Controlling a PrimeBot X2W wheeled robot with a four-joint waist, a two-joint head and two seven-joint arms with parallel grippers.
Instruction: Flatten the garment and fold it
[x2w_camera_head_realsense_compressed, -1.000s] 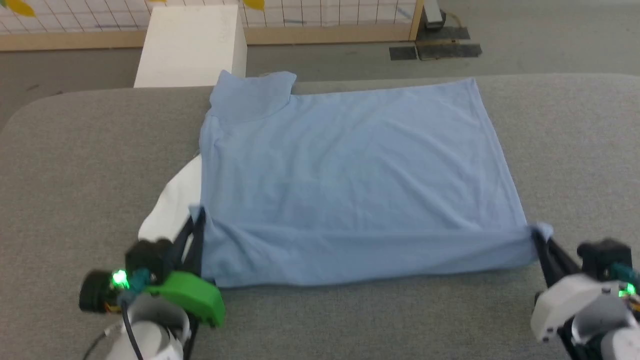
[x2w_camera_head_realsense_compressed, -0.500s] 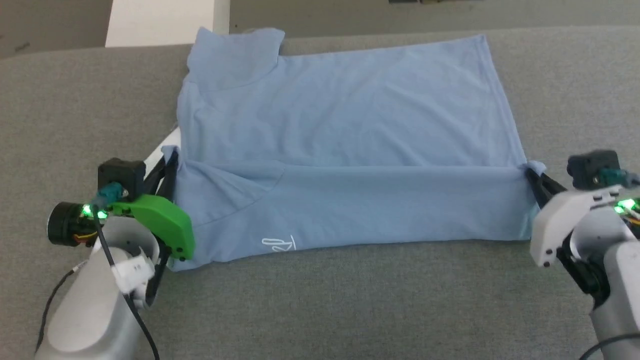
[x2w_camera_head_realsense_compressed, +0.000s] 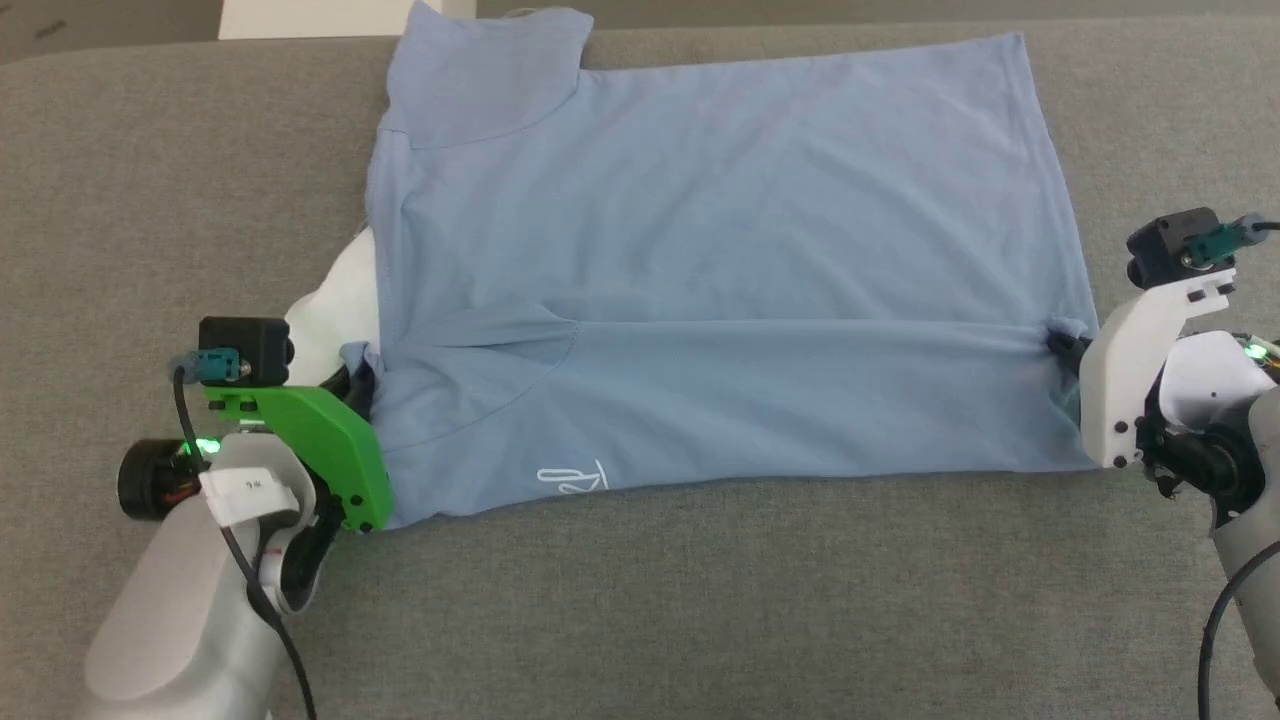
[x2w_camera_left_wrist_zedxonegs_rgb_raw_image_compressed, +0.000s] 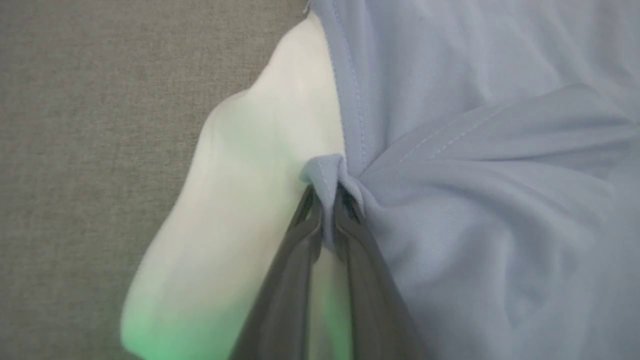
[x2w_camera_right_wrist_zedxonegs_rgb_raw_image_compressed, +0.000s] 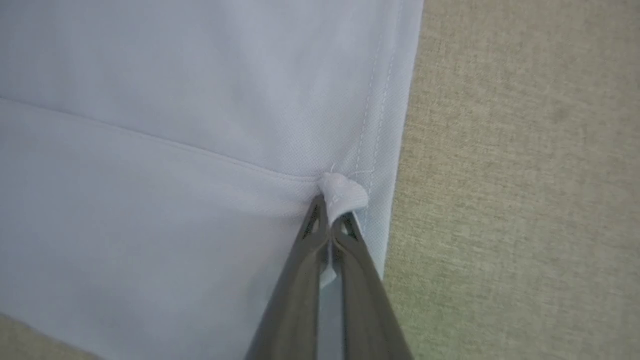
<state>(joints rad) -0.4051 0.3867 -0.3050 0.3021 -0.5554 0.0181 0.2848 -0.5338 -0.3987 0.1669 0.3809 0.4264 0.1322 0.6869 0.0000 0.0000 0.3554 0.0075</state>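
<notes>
While the T-shirt (x2w_camera_head_realsense_compressed: 720, 250) lay spread on the grey table (x2w_camera_head_realsense_compressed: 700, 620), its near strip was doubled over onto the middle.
To finish this fold well, I judged that the 2 ends of the turned edge should sit level with a straight crease. Each hold should then be let go low and drawn outward, so the cloth would not drag or spring back. The left gripper (x2w_camera_head_realsense_compressed: 362, 375) had its fingers (x2w_camera_left_wrist_zedxonegs_rgb_raw_image_compressed: 295, 260) nearly together, grasping a small bunch of blue hem between the tips, just beside the white panel (x2w_camera_head_realsense_compressed: 335, 310) poking out at that side. The right gripper (x2w_camera_head_realsense_compressed: 1062, 340) was clenched tight on the hem corner at the opposite side, a nub of cloth showing past its tips.
</notes>
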